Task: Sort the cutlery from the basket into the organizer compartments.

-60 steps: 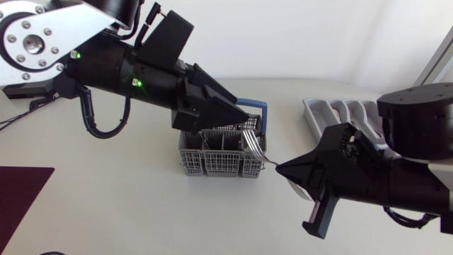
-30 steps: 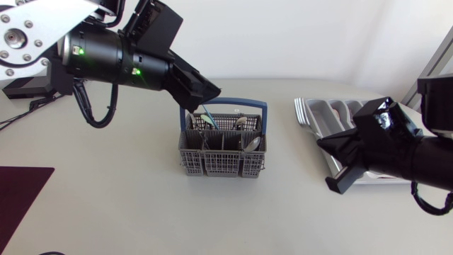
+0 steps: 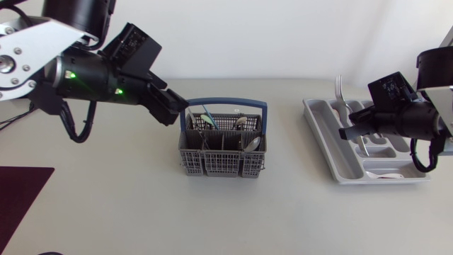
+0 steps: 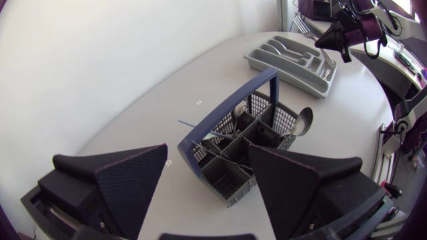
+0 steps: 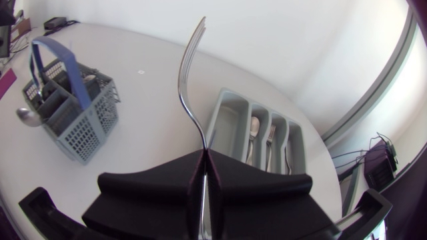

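Grey basket (image 3: 212, 168): plastic mesh, upright in the middle of the table (image 3: 106, 205), with a blue handle (image 3: 226, 101) arching over it. Its compartments hold cutlery.
Spoon (image 4: 304, 121): stands in an end compartment of the basket, bowl up and poking above the rim.
Other cutlery in the basket: a few handles and bowls show along the far row. I cannot tell what kind they are.
Left gripper (image 3: 175, 112): fingers spread wide with nothing between them. It hovers just beside the basket's far left corner, not touching it. In the left wrist view the basket lies ahead, seen through the gap between the two fingers (image 4: 130, 180).
Right gripper (image 3: 352, 132): fingers pressed together on the fork's handle, held over the left half of the organizer.
Fork (image 3: 340, 91): steel, pinched around the middle, tines pointing away from the gripper. In the head view the tines reach past the organizer's far edge. In the right wrist view it rises in a curve from between the fingers.
Organizer (image 3: 320, 134): grey tray at the right side of the table, well apart from the basket. It has long compartments side by side and one crosswise at the near end. Some pieces already lie in the middle compartments and in the crosswise one.
Mat (image 3: 21, 191): dark red, at the near left of the table.
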{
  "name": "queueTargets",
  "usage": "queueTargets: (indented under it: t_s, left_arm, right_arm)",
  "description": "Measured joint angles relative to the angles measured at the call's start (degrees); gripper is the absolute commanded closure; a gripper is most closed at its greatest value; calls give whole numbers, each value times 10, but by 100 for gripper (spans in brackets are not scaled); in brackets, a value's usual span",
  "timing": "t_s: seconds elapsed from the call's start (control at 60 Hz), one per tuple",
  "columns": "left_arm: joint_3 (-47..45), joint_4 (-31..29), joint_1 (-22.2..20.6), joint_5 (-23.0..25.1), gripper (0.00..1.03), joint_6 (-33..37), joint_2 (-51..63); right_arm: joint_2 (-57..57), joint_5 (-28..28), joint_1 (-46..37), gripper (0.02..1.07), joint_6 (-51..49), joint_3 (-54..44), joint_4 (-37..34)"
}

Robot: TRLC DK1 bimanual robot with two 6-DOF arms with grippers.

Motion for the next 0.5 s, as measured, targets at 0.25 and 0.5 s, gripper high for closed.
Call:
queueTargets:
  t_s: [0.25,0.5]
  left_arm:
    - [-34,-11,18,-25,20,2,-35]
    - [-75,-15,15,-35,20,2,-44]
  right_arm:
    - [131,27,-52,102,0,64,46]
    - [252,56,-90,102,0,138,76]
